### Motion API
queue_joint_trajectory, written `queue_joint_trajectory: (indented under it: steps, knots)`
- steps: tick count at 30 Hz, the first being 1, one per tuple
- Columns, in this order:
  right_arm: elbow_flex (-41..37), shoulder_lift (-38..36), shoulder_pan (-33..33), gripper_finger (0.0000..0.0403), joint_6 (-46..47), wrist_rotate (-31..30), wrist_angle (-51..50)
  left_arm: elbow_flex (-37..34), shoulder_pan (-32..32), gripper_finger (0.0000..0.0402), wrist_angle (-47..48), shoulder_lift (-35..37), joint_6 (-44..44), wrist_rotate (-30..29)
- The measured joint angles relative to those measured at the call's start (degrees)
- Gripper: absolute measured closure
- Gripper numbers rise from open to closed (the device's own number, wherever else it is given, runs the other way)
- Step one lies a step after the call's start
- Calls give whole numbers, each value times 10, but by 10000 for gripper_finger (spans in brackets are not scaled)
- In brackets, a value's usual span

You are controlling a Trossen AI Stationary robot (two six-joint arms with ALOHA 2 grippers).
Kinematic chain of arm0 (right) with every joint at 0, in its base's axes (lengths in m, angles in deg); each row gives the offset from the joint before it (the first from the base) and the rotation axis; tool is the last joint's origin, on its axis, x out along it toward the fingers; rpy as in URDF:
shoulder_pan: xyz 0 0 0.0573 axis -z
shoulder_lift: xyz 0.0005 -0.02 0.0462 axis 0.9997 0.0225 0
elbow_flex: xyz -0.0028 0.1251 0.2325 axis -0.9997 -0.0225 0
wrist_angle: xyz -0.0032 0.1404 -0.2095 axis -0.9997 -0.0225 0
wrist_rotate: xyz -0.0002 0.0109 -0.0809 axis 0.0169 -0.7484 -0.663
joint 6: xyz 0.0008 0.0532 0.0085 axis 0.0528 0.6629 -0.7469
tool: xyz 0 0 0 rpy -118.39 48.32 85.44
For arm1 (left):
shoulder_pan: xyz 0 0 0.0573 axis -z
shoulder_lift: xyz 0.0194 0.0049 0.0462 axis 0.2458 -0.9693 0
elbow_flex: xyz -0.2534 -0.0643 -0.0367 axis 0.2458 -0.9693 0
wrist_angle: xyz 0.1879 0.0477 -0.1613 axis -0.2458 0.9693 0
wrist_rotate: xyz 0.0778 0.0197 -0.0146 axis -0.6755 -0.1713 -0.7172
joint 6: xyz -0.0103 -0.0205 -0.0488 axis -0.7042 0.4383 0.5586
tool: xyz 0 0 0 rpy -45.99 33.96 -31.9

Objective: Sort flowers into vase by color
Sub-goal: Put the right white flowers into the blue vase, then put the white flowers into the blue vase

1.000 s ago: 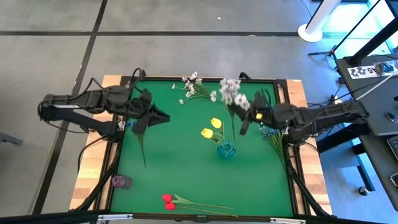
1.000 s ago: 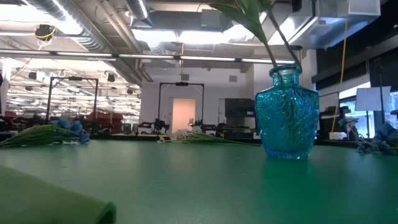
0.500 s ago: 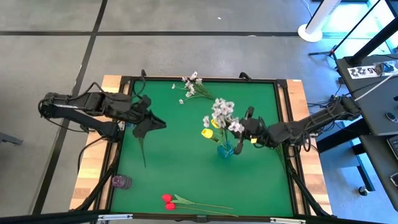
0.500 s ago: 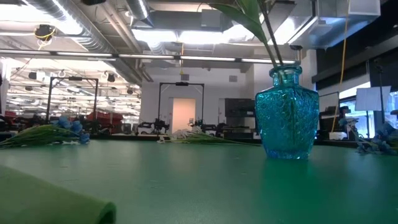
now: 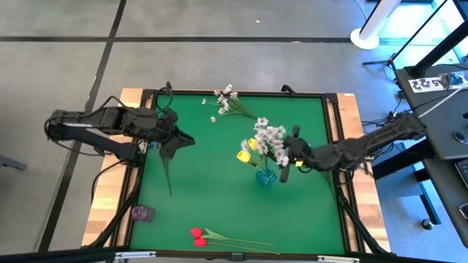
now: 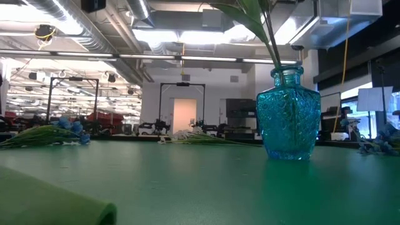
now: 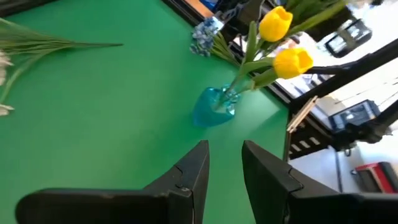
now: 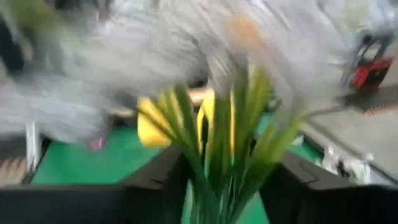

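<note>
White spray (image 5: pixel 269 136) shifted over vase (image 5: pixel 265 175), stems hidden.

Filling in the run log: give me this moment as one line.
right gripper: releasing white flowers into blue vase | vase: holds yellow tulips | left gripper: open, waiting at left side | red tulips: lying on table

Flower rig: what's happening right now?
The right gripper lets go of a white spray in the teal vase, which already holds two yellow tulips. The left gripper waits empty over the mat's left side, jaws open. Red tulips, another white spray and blue blossoms lie unsorted.
</note>
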Motion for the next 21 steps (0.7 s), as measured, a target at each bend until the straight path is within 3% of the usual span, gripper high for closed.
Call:
queue_joint_trajectory:
  steps: [7,12,17,21]
  knots:
    - [189,13,1,143,124,119,-436,0,-16,310,71,26,-20,-18]
    - [271,21,1,111,194,208,-619,0,-18,310,111,53,-18,-49]
    - [347,20,7,108,226,180,-747,0,-18,310,132,71,-3,-58]
    - [371,18,94,114,225,137,-802,1,-18,310,136,74,-7,-88]
